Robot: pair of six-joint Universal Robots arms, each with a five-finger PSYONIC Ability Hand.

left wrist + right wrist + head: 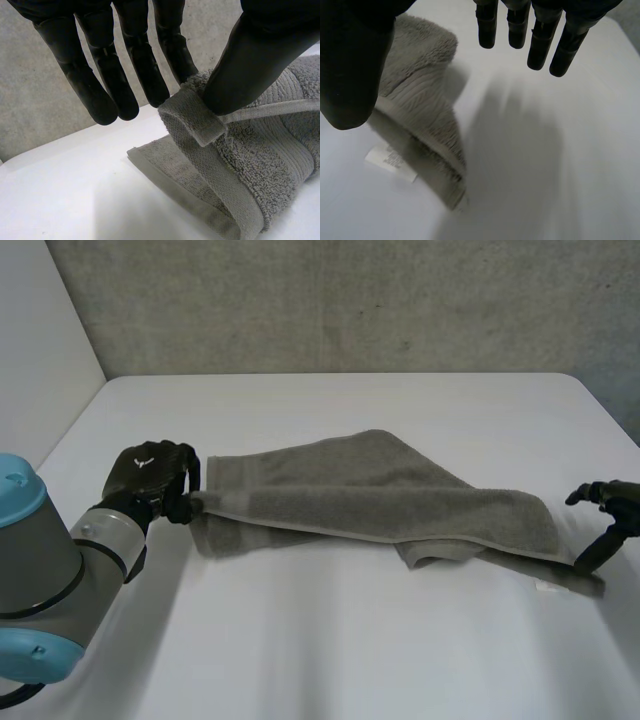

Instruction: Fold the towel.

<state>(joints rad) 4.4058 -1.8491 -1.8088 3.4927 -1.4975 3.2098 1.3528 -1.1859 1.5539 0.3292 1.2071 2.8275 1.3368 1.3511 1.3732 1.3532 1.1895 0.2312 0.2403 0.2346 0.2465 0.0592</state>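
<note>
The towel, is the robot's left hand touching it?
Touching. The left wrist view shows the left hand pinching the towel corner between its thumb and a finger.

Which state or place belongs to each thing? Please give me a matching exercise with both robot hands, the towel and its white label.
Things:
1. left robot hand
2. right robot hand
3. towel
4. white label

States or places:
A. flat on the table, beside the towel's edge
B. open, fingers straight
C. pinches a towel corner
D. lies partly folded, stretched between both hands

Pairs: 1-C, 2-B, 3-D, 4-A
</note>
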